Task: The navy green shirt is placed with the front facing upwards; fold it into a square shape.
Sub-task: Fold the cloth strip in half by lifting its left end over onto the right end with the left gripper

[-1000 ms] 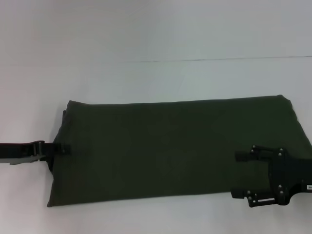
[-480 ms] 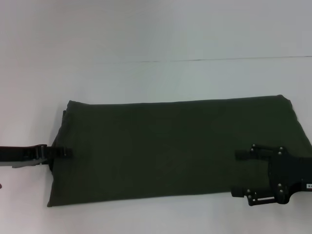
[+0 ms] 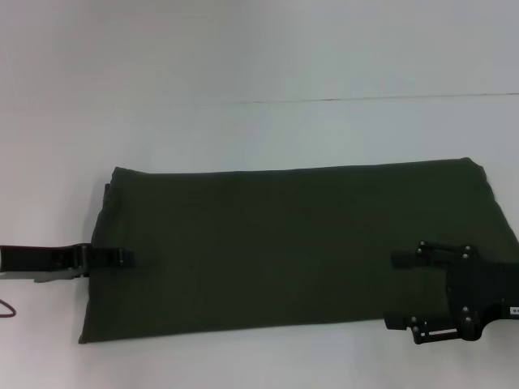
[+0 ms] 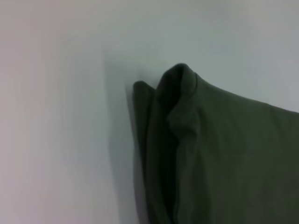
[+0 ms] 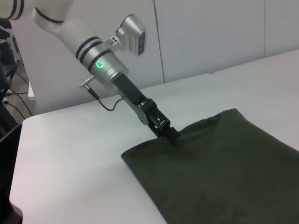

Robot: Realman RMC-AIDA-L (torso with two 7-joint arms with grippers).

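The navy green shirt [image 3: 284, 243] lies folded into a long rectangle across the white table, plain green side up; no letters or label show. My left gripper [image 3: 122, 258] is at the shirt's left end, its tip reaching a little over the edge. The right wrist view shows it [image 5: 170, 135] touching that edge of the shirt [image 5: 224, 168]. The left wrist view shows the shirt's layered corner [image 4: 182, 107] bunched up. My right gripper [image 3: 396, 292] is open over the shirt's right front part, one finger over the cloth, the other at the front edge.
The white table [image 3: 243, 65] extends behind and to the left of the shirt, with a seam line across it. A thin cable loop [image 3: 6, 309] shows at the left edge. The left arm [image 5: 103, 60] slopes down from the back left.
My left gripper has moved to the right, from just at the shirt's left edge to slightly over it. The shirt and the right gripper have not moved.
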